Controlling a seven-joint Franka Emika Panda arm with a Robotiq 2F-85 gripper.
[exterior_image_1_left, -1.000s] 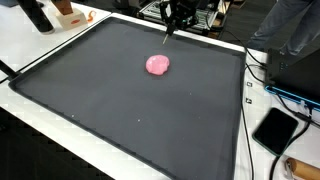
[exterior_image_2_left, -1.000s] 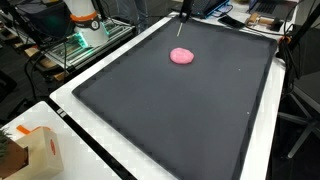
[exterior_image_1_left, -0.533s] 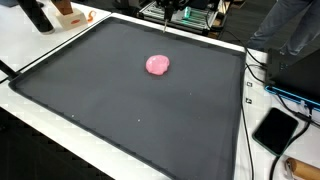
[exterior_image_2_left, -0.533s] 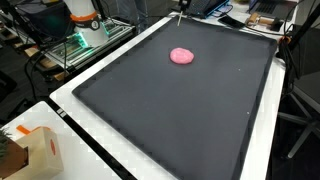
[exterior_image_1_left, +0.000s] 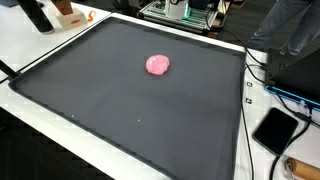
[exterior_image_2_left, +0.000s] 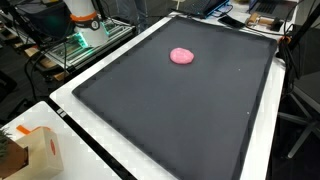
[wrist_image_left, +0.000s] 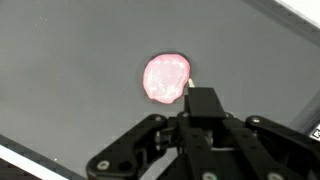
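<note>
A flat pink blob (exterior_image_1_left: 157, 65) lies toward the far side of a large black mat (exterior_image_1_left: 90, 100) in both exterior views, its place on the mat (exterior_image_2_left: 180, 120) marked by the blob (exterior_image_2_left: 181, 56). My gripper is above the top edge of both exterior views. In the wrist view the gripper (wrist_image_left: 203, 98) hovers high over the mat (wrist_image_left: 70, 60), fingers together, with the pale tip of a thin stick (wrist_image_left: 191, 81) poking out past them. That tip overlaps the right edge of the blob (wrist_image_left: 166, 78) in the picture.
The mat has a raised rim on a white table. A black phone (exterior_image_1_left: 276, 129) and cables (exterior_image_1_left: 285, 95) lie beside it. A brown plant pot (exterior_image_2_left: 35, 150) stands at a near corner. A rack with green-lit gear (exterior_image_2_left: 80, 45) is behind.
The gripper with its thin stick has risen from just beyond the pink blob and left the top of both exterior views. The blob has not moved.
</note>
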